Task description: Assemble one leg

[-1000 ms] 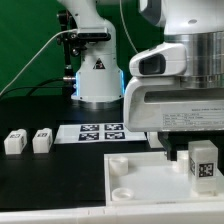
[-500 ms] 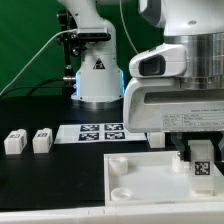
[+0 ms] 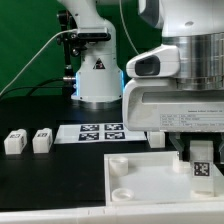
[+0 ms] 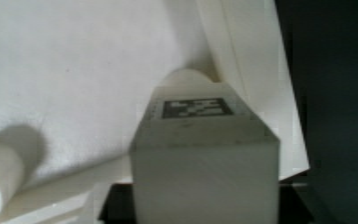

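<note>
Pincer (image 3: 201,152) closed on one leg (image 3: 203,168), gripping its flanks, tag facing the exterior camera; the leg hangs upright over the white panel (image 3: 135,172) near the panel's front corner on the exterior view's right. Wrist view has the leg (image 4: 202,150) filling the frame with its tag up and the panel (image 4: 87,80) behind it; whether its lower end touches the panel, cannot tell. Two loose legs (image 3: 27,141) lie side by side on the dark surface (image 3: 40,170) at the exterior view's left, well apart from the panel, the marker board (image 3: 100,130) between them and the pincer.
</note>
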Available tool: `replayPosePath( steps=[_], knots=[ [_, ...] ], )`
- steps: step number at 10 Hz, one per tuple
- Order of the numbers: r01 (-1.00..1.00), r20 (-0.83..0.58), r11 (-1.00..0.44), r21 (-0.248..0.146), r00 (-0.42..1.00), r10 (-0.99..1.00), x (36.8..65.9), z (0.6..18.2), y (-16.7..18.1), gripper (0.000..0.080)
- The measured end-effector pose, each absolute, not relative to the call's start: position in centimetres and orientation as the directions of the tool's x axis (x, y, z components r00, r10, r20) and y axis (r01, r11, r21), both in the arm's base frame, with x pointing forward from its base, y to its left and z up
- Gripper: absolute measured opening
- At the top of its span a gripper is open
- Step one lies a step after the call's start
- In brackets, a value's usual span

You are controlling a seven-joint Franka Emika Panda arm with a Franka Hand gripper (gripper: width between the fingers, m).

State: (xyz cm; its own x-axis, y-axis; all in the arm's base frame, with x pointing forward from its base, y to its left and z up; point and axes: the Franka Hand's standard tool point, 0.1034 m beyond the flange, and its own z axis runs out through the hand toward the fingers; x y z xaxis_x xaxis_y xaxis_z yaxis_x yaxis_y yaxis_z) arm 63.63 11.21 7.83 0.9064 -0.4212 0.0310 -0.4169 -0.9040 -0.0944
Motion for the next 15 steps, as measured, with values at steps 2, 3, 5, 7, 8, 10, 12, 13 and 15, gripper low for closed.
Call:
replayPosePath(
  steps=[2, 3, 5, 7, 8, 10, 12, 13, 15],
  knots=[
    [-0.447, 0.048, -0.888, -0.104, 0.89, -0.453, 63.7, 7.83, 11.08, 0.0291],
    [-0.448, 0.048, -0.887, -0.111, 0.889, -0.455, 63.78, 7.83, 10.89, 0.0291],
    [-0.447, 0.047, -0.887, -0.11, 0.89, -0.454, 63.75, 7.77, 10.93, 0.0291],
    [-0.447, 0.047, -0.888, -0.11, 0.89, -0.454, 63.73, 7.72, 10.93, 0.0577],
    [-0.447, 0.046, -0.888, -0.109, 0.89, -0.454, 63.72, 7.69, 10.93, 0.0577],
    [-0.448, 0.046, -0.888, -0.109, 0.89, -0.454, 63.7, 7.63, 10.92, 0.0645],
    [-0.448, 0.045, -0.888, -0.108, 0.89, -0.454, 63.68, 7.6, 10.92, 0.0649],
    [-0.448, 0.045, -0.888, -0.108, 0.89, -0.454, 63.68, 7.59, 10.91, 0.0649],
    [-0.448, 0.045, -0.888, -0.108, 0.89, -0.454, 63.68, 7.58, 10.91, 0.0569]
  ],
)
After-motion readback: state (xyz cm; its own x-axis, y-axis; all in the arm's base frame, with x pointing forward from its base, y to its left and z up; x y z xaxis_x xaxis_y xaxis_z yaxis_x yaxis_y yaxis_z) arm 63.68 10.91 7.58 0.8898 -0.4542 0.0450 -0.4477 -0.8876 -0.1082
